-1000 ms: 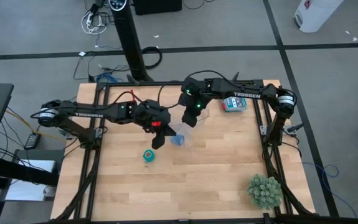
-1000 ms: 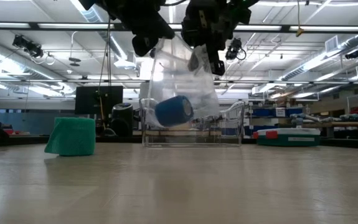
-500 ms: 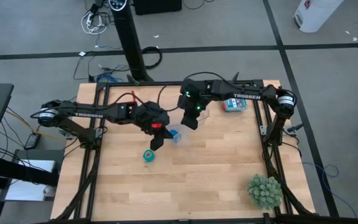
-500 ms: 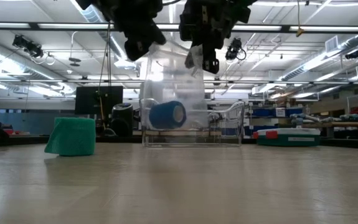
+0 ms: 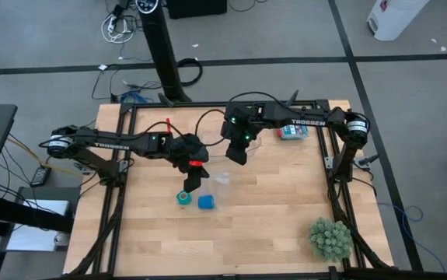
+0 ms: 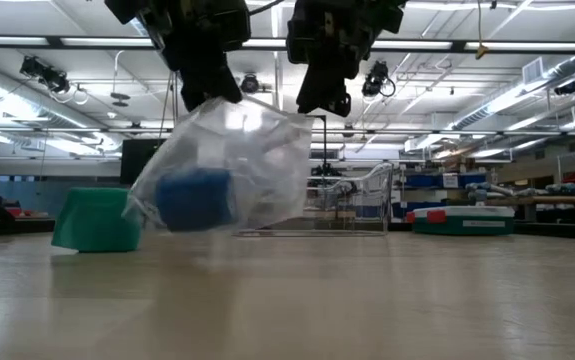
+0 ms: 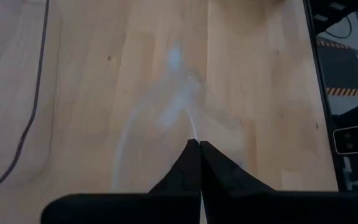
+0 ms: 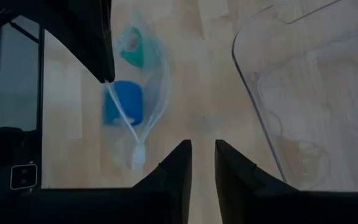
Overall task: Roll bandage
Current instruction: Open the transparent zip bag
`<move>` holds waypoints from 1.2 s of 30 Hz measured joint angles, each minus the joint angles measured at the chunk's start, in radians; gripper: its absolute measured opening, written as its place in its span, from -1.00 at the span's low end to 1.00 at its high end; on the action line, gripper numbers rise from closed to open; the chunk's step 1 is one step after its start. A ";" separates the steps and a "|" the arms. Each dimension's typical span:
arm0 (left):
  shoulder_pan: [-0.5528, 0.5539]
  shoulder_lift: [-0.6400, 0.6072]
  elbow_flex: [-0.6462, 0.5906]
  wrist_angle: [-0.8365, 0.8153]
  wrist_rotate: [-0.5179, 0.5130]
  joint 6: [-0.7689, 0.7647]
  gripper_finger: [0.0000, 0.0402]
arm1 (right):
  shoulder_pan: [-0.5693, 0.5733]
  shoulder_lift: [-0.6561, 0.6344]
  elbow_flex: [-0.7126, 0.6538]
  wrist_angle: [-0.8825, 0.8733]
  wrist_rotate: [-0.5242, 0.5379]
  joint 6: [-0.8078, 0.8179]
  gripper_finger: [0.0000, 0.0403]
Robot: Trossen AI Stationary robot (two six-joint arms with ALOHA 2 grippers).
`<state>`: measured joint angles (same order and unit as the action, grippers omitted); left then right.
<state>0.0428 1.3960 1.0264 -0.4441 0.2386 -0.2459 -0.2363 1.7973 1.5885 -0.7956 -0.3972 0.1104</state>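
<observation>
Jaws first: my left jaws are clenched on the thin top edge of a clear bag [image 6: 227, 165], and my right jaws stand a little apart with nothing between them.

The bandage [image 5: 184, 198] is a small teal coil. It sits on the surface [image 5: 270, 225], just beside my left jaws and below them, and neither arm touches it. It looks already coiled, not a loose ribbon.

Next to it is a blue roll [image 6: 192, 200]. It seems to be inside the bag, low in it, near the surface. I judge I hold the bag by the top so that the roll hangs at its bottom and the mouth stays up.

My right jaws hover higher, close to the bag's top and well above the wood. I think they are apart because they have no part of the bag to hold. A clear bin [image 8: 303, 93] lies beyond them.
</observation>
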 joint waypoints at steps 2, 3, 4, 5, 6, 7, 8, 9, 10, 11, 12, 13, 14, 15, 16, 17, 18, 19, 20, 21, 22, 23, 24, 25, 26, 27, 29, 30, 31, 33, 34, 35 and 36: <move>-0.004 0.000 0.000 0.005 -0.001 -0.001 -1.00 | 0.000 0.000 0.000 0.000 -0.011 0.000 -0.71; -0.005 0.000 0.000 0.005 -0.001 -0.001 -1.00 | 0.000 0.000 0.000 0.000 -0.017 0.001 -0.71; -0.005 0.000 0.000 0.004 -0.001 -0.001 -1.00 | 0.000 0.000 0.000 0.001 -0.019 0.002 -0.72; -0.005 0.000 0.000 0.004 -0.001 -0.001 -1.00 | 0.000 0.000 0.000 0.001 -0.020 0.008 -0.72; -0.003 0.000 0.001 0.003 -0.001 -0.001 -1.00 | 0.000 0.000 0.000 0.001 -0.023 0.015 -0.72; 0.002 0.000 0.006 0.001 -0.001 -0.002 -1.00 | -0.001 0.000 0.000 0.001 -0.028 0.026 -0.72; 0.006 0.000 0.014 0.000 -0.004 -0.002 -1.00 | -0.005 0.000 0.000 0.002 -0.041 0.037 -0.72; 0.008 0.000 0.021 0.003 -0.007 -0.002 -1.00 | -0.007 0.000 0.000 0.003 -0.062 0.050 -0.72; 0.009 -0.001 0.028 0.006 -0.009 -0.002 -1.00 | -0.009 0.000 0.000 0.006 -0.088 0.064 -0.72; 0.009 -0.001 0.032 0.007 -0.012 0.000 -1.00 | -0.011 0.000 0.000 0.013 -0.124 0.071 -0.72; 0.009 -0.002 0.033 0.006 -0.014 0.005 -1.00 | -0.010 0.000 -0.001 0.020 -0.162 0.073 -0.72; 0.008 -0.002 0.033 0.003 -0.017 0.006 -1.00 | -0.009 0.000 -0.001 0.025 -0.193 0.073 -0.72; 0.008 -0.002 0.033 -0.004 -0.020 0.007 -1.00 | -0.001 0.000 -0.001 0.031 -0.217 0.073 -0.72; 0.008 -0.002 0.033 -0.010 -0.021 0.007 -1.00 | 0.009 0.000 -0.001 0.033 -0.232 0.072 -0.73; 0.008 -0.002 0.033 -0.015 -0.025 0.006 -1.00 | 0.021 0.000 -0.001 0.037 -0.239 0.071 -0.74; 0.009 -0.002 0.033 -0.019 -0.030 0.006 -1.00 | 0.033 0.000 -0.001 0.044 -0.244 0.065 -0.74; 0.011 -0.002 0.033 -0.023 -0.031 0.006 -1.00 | 0.045 0.000 -0.001 0.055 -0.251 0.054 -0.75; 0.012 -0.002 0.033 -0.024 -0.032 0.003 -1.00 | 0.058 0.000 -0.001 0.070 -0.258 0.045 -0.75; 0.012 -0.002 0.033 -0.023 -0.031 -0.002 -1.00 | 0.070 0.000 -0.001 0.087 -0.262 0.039 -0.75; 0.012 -0.002 0.033 -0.023 -0.031 -0.013 -1.00 | 0.082 0.000 -0.001 0.101 -0.262 0.038 -0.75; 0.012 -0.002 0.033 -0.024 -0.031 -0.020 -1.00 | 0.093 -0.003 -0.001 0.114 -0.261 0.038 -0.75; 0.012 -0.002 0.033 -0.025 -0.030 -0.025 -1.00 | 0.104 -0.004 -0.001 0.128 -0.261 0.038 -0.75; 0.011 -0.002 0.033 -0.025 -0.031 -0.027 -1.00 | 0.114 -0.006 -0.001 0.146 -0.262 0.041 -0.75; 0.010 -0.002 0.033 -0.024 -0.031 -0.030 -1.00 | 0.121 -0.006 -0.001 0.159 -0.262 0.046 -0.75; 0.009 -0.002 0.033 -0.023 -0.031 -0.037 -1.00 | 0.127 -0.006 -0.001 0.164 -0.262 0.051 -0.75; 0.009 -0.002 0.033 -0.022 -0.031 -0.044 -1.00 | 0.131 -0.006 -0.001 0.164 -0.262 0.052 -0.75; 0.009 -0.005 0.032 -0.022 -0.033 -0.047 -1.00 | 0.131 -0.006 -0.001 0.164 -0.262 0.052 -0.75; 0.007 -0.010 0.029 -0.017 -0.036 -0.048 -1.00 | 0.129 -0.006 -0.001 0.166 -0.262 0.052 -0.75; 0.006 -0.013 0.025 -0.010 -0.036 -0.053 -1.00 | 0.125 -0.006 -0.001 0.170 -0.261 0.052 -0.75; 0.002 -0.030 0.007 0.007 -0.045 -0.071 -1.00 | 0.120 -0.006 0.004 0.169 -0.260 0.053 -0.75; -0.001 -0.043 -0.006 0.006 -0.055 -0.076 -1.00 | 0.118 -0.006 0.016 0.161 -0.255 0.047 -0.75; -0.005 -0.054 -0.017 0.017 -0.065 -0.084 -1.00 | 0.116 -0.006 0.028 0.166 -0.256 0.038 -0.75; -0.006 -0.067 -0.029 0.040 -0.073 -0.095 -1.00 | 0.116 -0.007 0.037 0.175 -0.256 0.030 -0.75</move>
<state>0.0364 1.3288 0.9975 -0.4037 0.1653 -0.3409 -0.1204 1.7900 1.6254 -0.6201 -0.6531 0.1402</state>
